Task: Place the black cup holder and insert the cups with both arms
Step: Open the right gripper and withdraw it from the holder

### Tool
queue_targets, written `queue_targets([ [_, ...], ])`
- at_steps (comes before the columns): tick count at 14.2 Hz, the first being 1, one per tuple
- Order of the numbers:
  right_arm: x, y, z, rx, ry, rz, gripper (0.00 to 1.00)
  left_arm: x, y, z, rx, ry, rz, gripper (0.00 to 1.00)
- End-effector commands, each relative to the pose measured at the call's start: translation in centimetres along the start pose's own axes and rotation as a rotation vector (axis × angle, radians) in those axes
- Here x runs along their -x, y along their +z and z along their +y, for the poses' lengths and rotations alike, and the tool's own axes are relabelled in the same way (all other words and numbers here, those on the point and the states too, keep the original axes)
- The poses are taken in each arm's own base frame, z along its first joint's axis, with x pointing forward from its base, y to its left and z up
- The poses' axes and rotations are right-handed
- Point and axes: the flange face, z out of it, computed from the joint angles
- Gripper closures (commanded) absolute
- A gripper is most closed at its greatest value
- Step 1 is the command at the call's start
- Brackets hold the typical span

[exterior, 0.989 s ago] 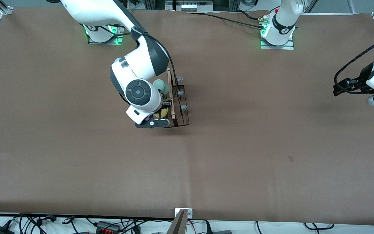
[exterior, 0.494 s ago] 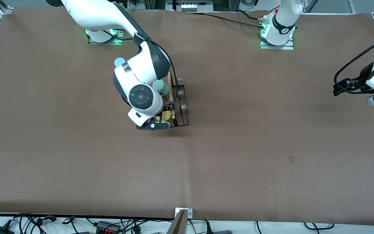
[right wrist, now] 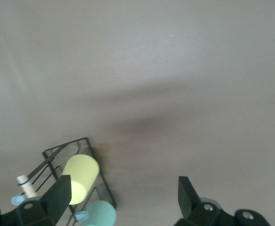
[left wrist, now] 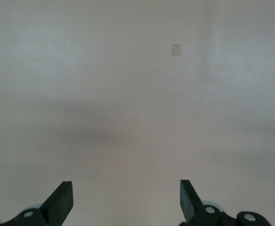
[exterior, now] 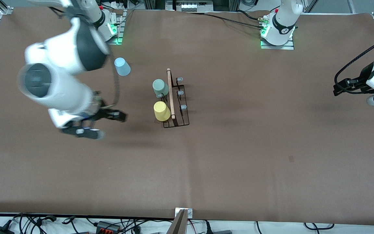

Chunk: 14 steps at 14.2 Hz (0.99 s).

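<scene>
2 cups on black cup holder, right end effector apart

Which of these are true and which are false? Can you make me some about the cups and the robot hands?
1. The yellow cup sits on the black rack. True.
2. The blue cup is on the rack too. False: it stands on the table, nearer the right arm's base.
3. The right hand is holding the yellow cup. False: it is open and empty, over bare table toward the right arm's end.
4. The green cup is on the rack, farther from the front camera than the yellow one. True.
5. The left hand is open and holds nothing, waiting at its end of the table. True.
</scene>
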Motion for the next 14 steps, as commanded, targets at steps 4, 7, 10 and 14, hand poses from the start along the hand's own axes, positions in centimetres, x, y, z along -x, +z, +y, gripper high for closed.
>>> queue_targets([
  [4,-3.8,-5.5,14.2,-0.015,0.016,0.058,0.00,0.3,-0.4,-0.3,-0.007,-0.004,-0.002,0.00],
  [7,-3.4,-8.1,19.7,-0.013,-0.038,0.097,0.00,0.3,-0.4,-0.4,-0.007,-0.002,-0.002,0.00],
  [10,-2.7,-9.9,23.4,0.008,-0.073,0.113,0.00,0.3,-0.4,-0.5,-0.006,-0.006,-0.002,0.00],
  [14,-1.3,-11.0,24.3,0.043,-0.110,0.091,0.00,0.3,-0.4,-0.5,-0.006,-0.004,-0.002,0.00],
])
